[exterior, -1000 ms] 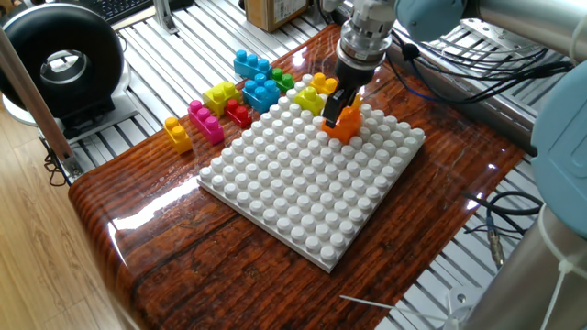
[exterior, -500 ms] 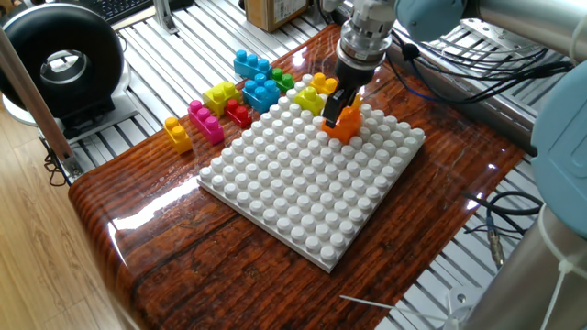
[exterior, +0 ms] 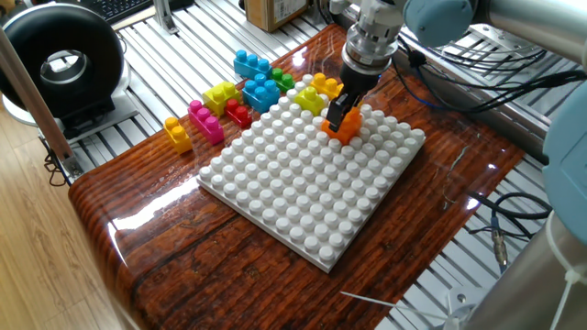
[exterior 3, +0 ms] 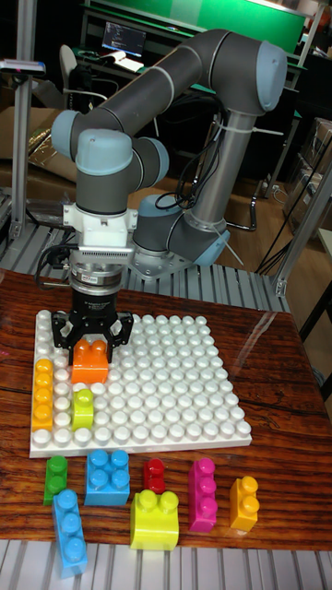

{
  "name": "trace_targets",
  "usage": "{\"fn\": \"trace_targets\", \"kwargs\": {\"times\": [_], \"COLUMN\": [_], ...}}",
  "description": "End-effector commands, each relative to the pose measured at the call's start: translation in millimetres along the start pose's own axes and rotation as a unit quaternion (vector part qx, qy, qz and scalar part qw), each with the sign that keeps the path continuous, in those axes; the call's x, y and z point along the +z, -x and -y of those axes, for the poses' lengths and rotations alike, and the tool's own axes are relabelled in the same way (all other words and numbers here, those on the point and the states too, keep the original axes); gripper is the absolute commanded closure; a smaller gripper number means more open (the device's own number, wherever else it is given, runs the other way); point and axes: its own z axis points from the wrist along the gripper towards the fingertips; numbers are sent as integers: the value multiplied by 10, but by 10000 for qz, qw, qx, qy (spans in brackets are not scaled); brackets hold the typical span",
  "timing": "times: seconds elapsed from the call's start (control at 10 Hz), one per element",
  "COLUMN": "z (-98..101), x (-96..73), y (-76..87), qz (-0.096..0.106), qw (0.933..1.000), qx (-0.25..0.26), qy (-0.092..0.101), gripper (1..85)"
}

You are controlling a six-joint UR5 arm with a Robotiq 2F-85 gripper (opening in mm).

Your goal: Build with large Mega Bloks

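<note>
Orange Mega Blok sits studs-up on the white baseplate near its back-left corner, directly beneath the gripper, whose spread jaws flank it without clearly pinching

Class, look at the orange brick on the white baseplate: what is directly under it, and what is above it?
Under the orange brick lies the white baseplate; its studs there are covered. Above, the gripper straddles it, jaws at either side.
</note>
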Motion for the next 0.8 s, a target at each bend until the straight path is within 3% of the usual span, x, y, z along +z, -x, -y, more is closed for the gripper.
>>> {"fn": "trace_targets", "kwargs": {"times": [0.0,0.2,0.7], "z": [48,59,14], "x": [-6,26,71], "y": [63,113,155], "qz": [151,249,329], "qw": [9998,9994,9993], "qx": [98,165,142], "qy": [-55,-184,-140], "gripper": [267,310,367]}}
